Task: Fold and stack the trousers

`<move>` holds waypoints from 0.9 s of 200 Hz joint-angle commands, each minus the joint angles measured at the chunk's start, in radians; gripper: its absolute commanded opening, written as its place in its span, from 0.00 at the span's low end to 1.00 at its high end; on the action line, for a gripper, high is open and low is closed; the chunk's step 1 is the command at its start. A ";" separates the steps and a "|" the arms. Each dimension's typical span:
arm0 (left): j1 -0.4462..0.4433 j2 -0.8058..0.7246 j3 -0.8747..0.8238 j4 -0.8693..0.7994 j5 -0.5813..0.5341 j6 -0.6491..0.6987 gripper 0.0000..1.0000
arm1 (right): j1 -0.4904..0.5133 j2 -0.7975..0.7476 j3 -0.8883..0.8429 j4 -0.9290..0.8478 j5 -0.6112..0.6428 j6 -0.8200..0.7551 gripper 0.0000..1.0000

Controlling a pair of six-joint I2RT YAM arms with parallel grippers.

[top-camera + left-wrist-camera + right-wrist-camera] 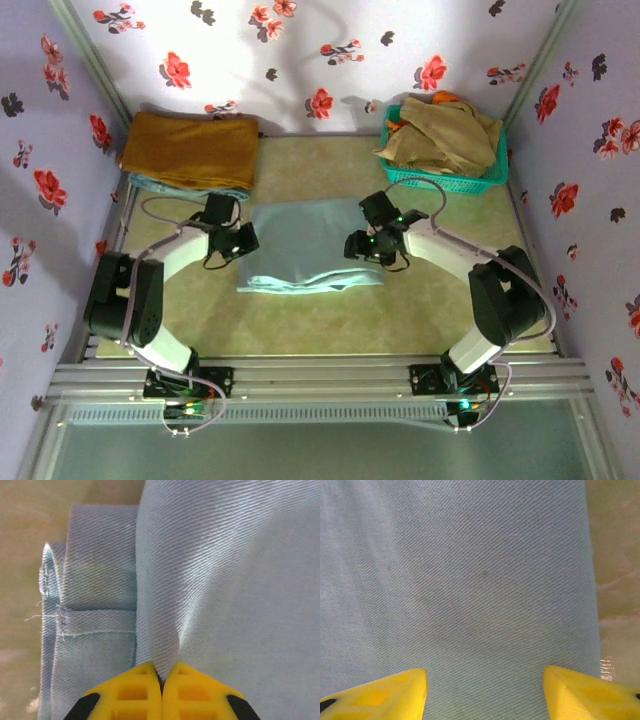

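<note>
Top external view: the trousers [312,245] lie partly folded at frame centre, left gripper [245,240] pinched shut on their cloth, right gripper [358,245] open and empty; likely 1 more fold, then stacking.

A mustard-brown cloth [190,148] lies back left, a teal basket [440,179] (heaped with beige garments [445,135]) back right.

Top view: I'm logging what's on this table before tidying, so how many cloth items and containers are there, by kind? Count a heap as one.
Trousers: 1
Mustard cloth: 1
Pale blue cloth under the mustard one: 1
Basket: 1
Beige heap in the basket: 1
Total: 5
</note>
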 commanded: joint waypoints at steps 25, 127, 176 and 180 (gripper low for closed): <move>-0.030 -0.234 0.071 -0.113 0.026 0.000 0.00 | -0.010 -0.073 -0.040 -0.004 0.029 0.011 0.63; 0.063 -0.332 -0.260 -0.065 -0.152 -0.065 0.00 | 0.007 0.001 -0.119 0.063 0.017 0.020 0.63; 0.098 -0.258 -0.333 -0.040 -0.216 -0.128 0.09 | 0.007 0.082 -0.169 0.098 0.018 0.024 0.62; 0.098 -0.263 -0.345 -0.030 -0.215 -0.137 0.12 | 0.007 0.083 -0.172 0.098 0.019 0.024 0.62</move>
